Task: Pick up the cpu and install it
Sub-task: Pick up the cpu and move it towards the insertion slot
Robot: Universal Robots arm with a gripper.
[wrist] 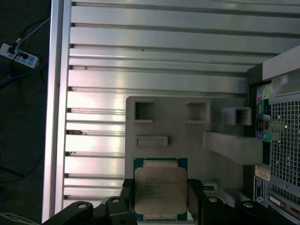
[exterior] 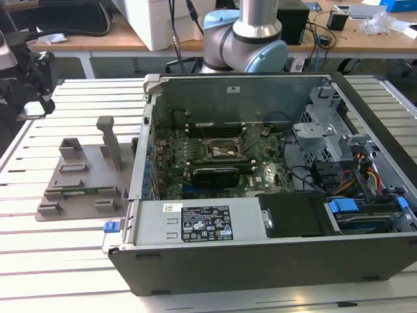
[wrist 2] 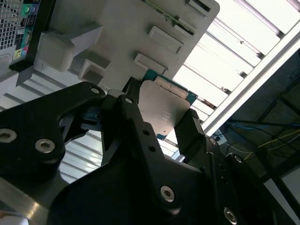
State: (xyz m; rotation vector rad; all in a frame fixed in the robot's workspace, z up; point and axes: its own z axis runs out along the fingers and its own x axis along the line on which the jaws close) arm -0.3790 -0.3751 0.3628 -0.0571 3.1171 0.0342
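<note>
The cpu [wrist: 160, 188] is a thin square chip with a silvery top and a blue-green rim. My gripper [wrist: 160, 199] is shut on it, with one black finger [wrist: 125, 199] on each of two opposite sides. In the second wrist view the cpu [wrist 2: 161, 105] sits between the same black fingers [wrist 2: 191, 133], with the gripper [wrist 2: 164, 117] raised above the slatted table. The grey plastic holder [wrist: 187, 136] lies below and beyond the chip, and a green memory stick sits in one pair of its recesses. In the exterior view the black-framed socket [exterior: 225, 151] sits on the green motherboard [exterior: 264, 175] inside the open computer case.
The open computer case [exterior: 260, 261] takes up the middle and the exterior view's right. A long black expansion card [exterior: 215, 175] lies just in front of the socket. The holder [exterior: 85, 179] has an upright post [exterior: 109, 140]. The arm [exterior: 251, 29] rises behind the case.
</note>
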